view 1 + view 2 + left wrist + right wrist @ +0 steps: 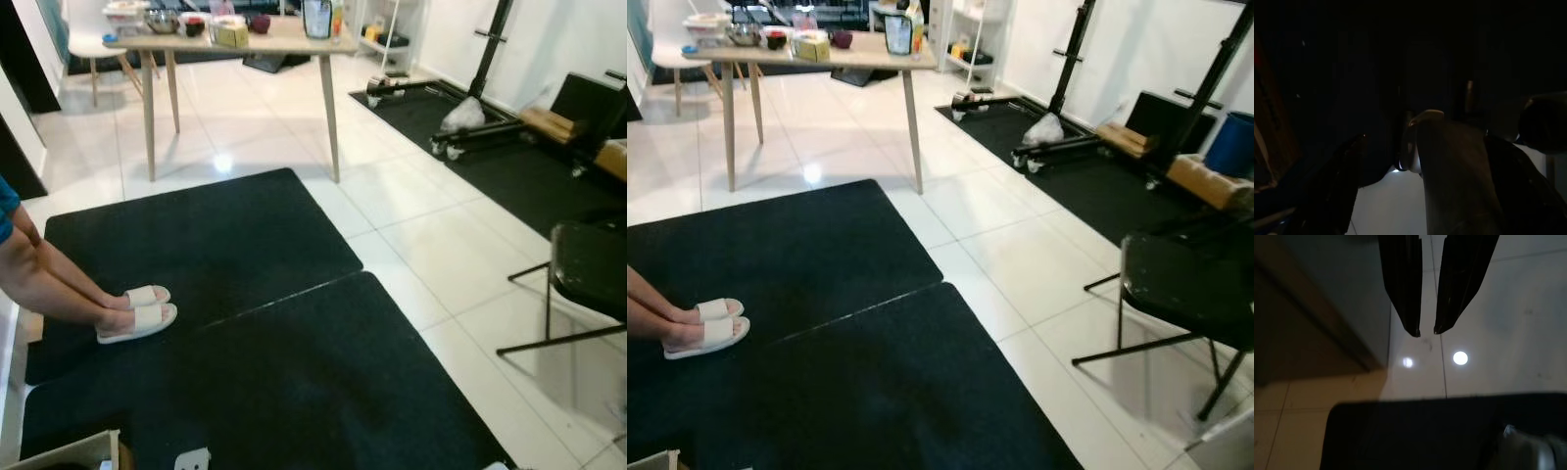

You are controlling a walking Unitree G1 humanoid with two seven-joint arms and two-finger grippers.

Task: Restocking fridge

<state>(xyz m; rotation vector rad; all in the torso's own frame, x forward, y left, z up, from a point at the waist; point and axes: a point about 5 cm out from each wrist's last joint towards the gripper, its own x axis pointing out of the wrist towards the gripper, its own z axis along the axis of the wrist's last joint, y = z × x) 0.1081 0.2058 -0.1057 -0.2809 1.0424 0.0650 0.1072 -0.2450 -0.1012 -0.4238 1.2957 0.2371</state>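
A wooden table (257, 43) stands at the far end of the room. It carries bowls, a yellow box (232, 34) and a clear jug (316, 18). My right gripper (1426, 331) hangs over white floor tiles beside a dark mat edge. Its two black fingers stand close together with only a thin gap and nothing between them. The left wrist view is very dark; a dim rounded shape (1449, 161) and a patch of pale floor can be made out.
Black mats (245, 323) cover the floor ahead. A person's bare legs (44, 279) in white slippers (137, 313) reach in from the left. A black folding chair (1190, 284) stands at the right, with a gym rack (1068, 78) and blue barrel (1229, 142) behind. A cardboard box (69, 452) lies bottom left.
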